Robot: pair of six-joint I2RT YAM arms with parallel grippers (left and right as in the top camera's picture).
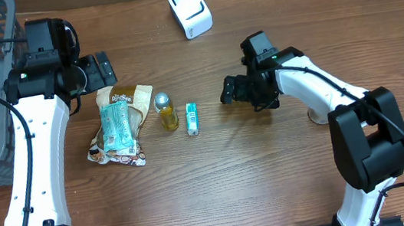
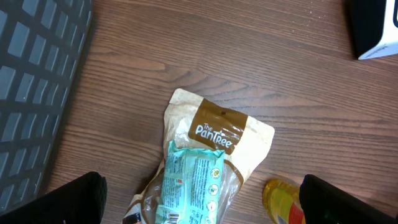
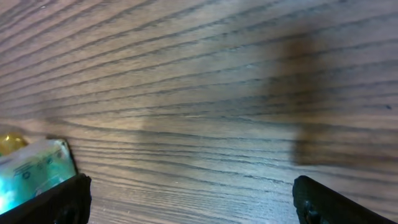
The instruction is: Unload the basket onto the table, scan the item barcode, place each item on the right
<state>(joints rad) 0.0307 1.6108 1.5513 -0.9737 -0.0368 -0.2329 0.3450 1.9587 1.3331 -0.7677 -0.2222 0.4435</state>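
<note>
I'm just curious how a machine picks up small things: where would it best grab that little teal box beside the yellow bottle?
Likely across its narrow width, midway along its length, coming straight down from above. The little teal box lies flat with both long sides exposed, though the yellow bottle sits close beside one. The open right hand is nearest.

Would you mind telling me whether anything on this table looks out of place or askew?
The teal plastic packet lies stacked on the brown-and-cream PanTree snack bag, covering part of it, instead of resting alone on the wooden table. Nothing looks spilled or damaged.
</note>
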